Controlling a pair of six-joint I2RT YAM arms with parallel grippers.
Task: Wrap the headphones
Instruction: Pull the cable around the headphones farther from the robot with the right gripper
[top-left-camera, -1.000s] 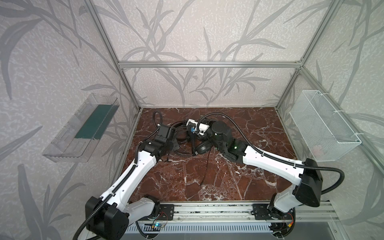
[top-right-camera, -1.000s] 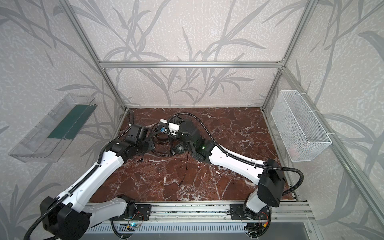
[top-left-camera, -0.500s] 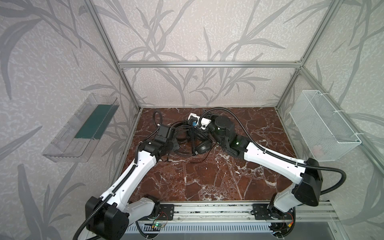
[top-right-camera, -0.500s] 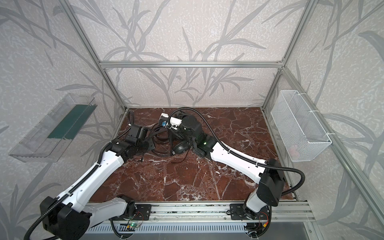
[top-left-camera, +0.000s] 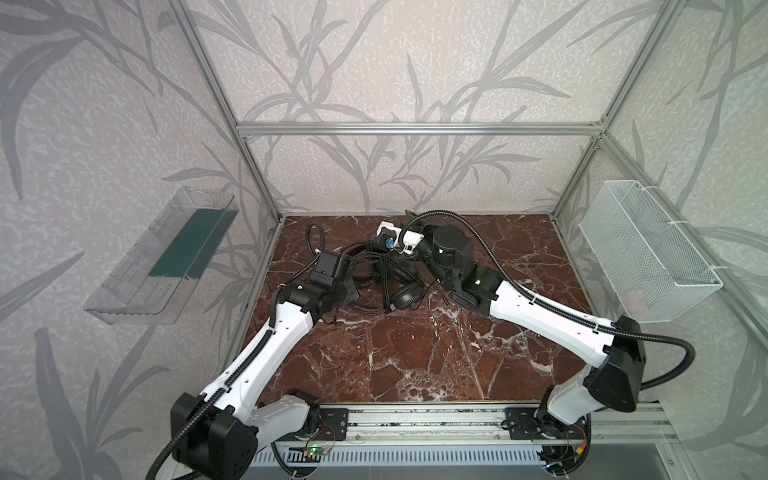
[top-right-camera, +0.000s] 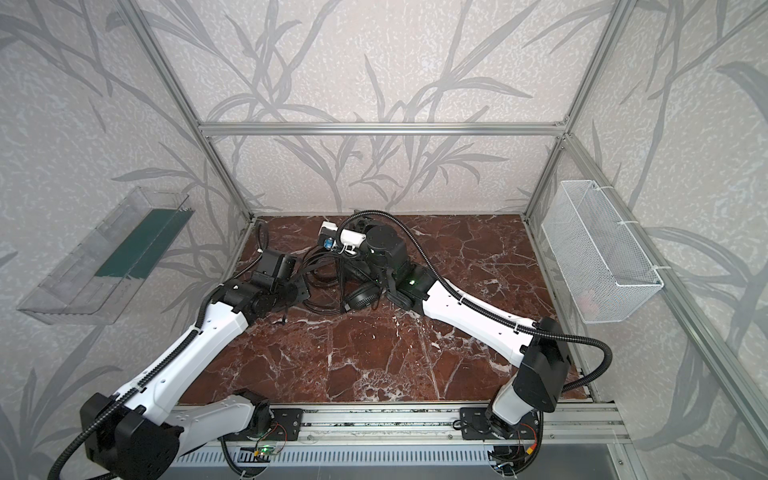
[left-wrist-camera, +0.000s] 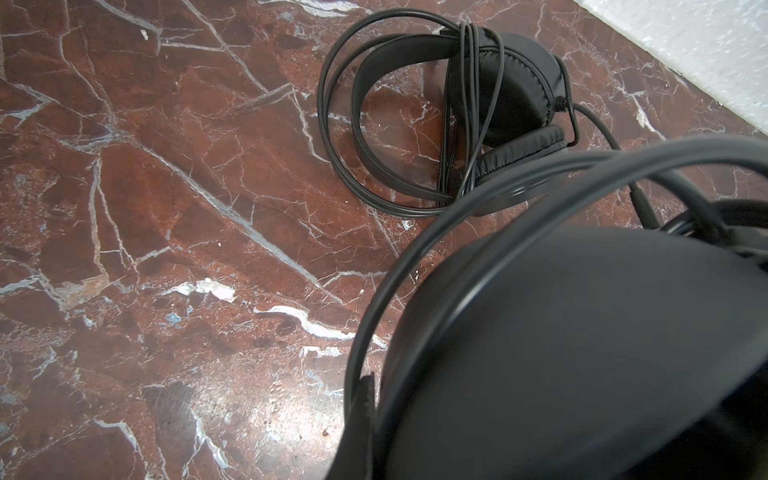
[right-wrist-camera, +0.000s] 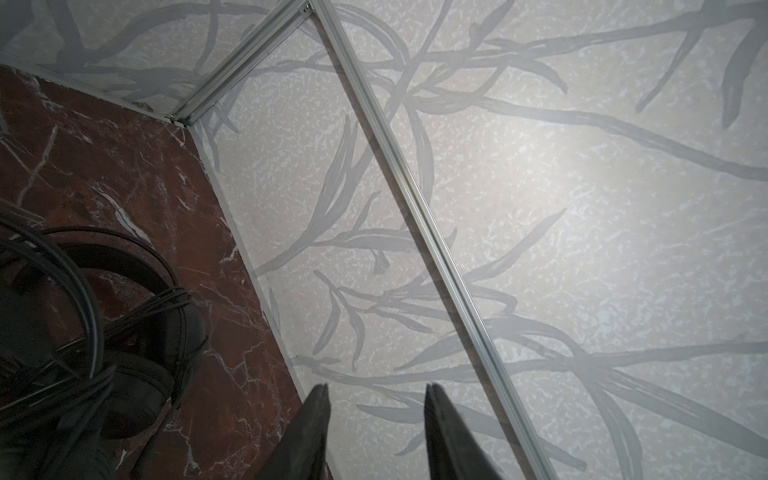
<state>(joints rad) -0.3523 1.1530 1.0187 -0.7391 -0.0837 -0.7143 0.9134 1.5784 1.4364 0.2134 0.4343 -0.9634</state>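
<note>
Marble counter (top-left-camera: 415, 353) inside a leaf-papered cage. Right gripper (right-wrist-camera: 376, 399): jaws apart, nothing between them, tips aimed at the back wall. Left gripper isn't directly visible; jaws read as closed, apparently clamped on the near headset (left-wrist-camera: 582, 353), whose earcup fills the left wrist view, though the contact is hidden. Second headset (left-wrist-camera: 478, 112) lies flat toward the back, cable already looped round its band, so looks wrapped. Near headset's cable (top-left-camera: 388, 286) hangs loose between the arms; judged roughly halfway, that wrap remains.
</note>
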